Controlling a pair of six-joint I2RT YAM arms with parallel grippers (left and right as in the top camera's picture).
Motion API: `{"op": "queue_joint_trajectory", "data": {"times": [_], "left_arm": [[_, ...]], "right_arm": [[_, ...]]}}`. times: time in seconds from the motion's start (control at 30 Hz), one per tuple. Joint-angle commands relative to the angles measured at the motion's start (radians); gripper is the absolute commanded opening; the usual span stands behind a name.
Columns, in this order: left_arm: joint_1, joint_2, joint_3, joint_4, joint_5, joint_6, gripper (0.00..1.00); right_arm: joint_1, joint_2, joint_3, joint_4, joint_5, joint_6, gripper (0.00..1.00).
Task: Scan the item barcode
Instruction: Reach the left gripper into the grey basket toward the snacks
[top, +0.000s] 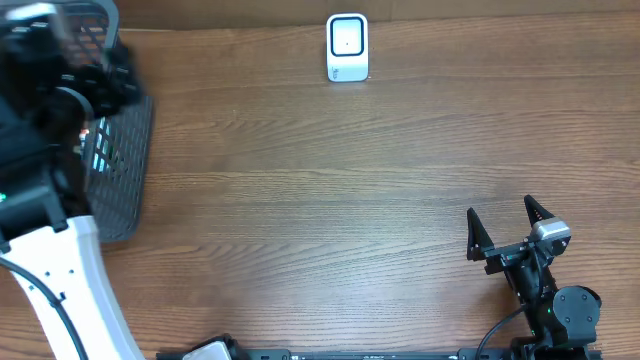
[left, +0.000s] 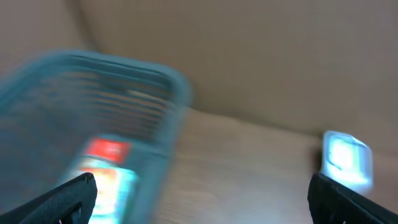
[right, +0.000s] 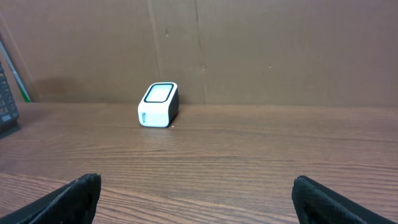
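A white barcode scanner (top: 347, 45) with a dark-framed window stands at the table's far middle; it also shows in the right wrist view (right: 158, 104) and, blurred, in the left wrist view (left: 347, 160). An item (left: 106, 168) with a red and white label lies inside the grey mesh basket (left: 124, 65), seen only as a blur. My left gripper (left: 202, 186) is open above the basket with nothing between its fingers. My right gripper (top: 500, 212) is open and holds nothing near the front right, facing the scanner (right: 198, 184).
The mesh basket (top: 125, 170) stands at the table's left edge, partly covered by my left arm. A brown cardboard wall backs the table behind the scanner. Bare wood lies between the right gripper and the scanner.
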Motion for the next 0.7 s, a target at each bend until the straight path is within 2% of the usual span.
{"op": "queue_joint_trajectory", "data": {"times": [0.0,0.13,0.23,0.4,0.67], "left_arm": [[0.097,0.053,0.024,0.009,-0.116,-0.009,1.0],[0.175,0.113,0.024,-0.024,-0.167,0.028,1.0],[0.221,0.172,0.024,-0.042,-0.169,0.081,1.0],[0.277,0.235,0.024,-0.047,-0.156,0.096,1.0],[0.329,0.329,0.024,-0.012,0.053,0.138,1.0]], "right_arm": [[-0.005,-0.011,-0.01,0.005,-0.002,-0.005,1.0],[-0.005,-0.011,-0.01,0.005,-0.002,-0.005,1.0],[-0.005,-0.011,-0.01,0.005,-0.002,-0.005,1.0],[-0.005,-0.011,-0.01,0.005,-0.002,-0.005,1.0],[-0.005,-0.011,-0.01,0.005,-0.002,-0.005,1.0]]}}
